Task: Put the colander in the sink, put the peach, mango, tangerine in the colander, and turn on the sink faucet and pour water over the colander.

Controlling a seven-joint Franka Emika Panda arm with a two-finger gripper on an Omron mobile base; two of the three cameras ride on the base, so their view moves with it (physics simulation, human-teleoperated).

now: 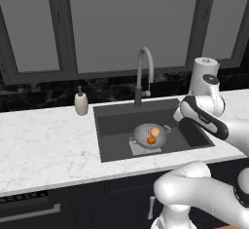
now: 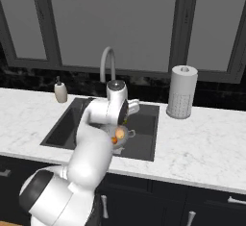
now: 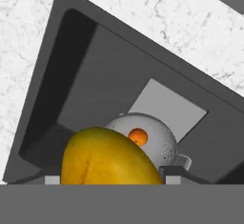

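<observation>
Tool point(image 3: 112, 180) with mango point(image 3: 107, 158) above sink point(image 3: 90, 75)

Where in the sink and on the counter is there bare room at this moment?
Sink: its floor left of the colander is bare. The counter is bare between soap bottle and front edge. Crowded: the colander, holding peach and tangerine, with the mango between the fingers above.

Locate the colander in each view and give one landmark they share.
Left base view: colander on the sink floor, centre right.
Right base view: colander mostly behind the arm, just left of centre.
Hand view: colander behind the mango, lower centre.
Shared landmark: the sink's lighter square floor patch.
</observation>
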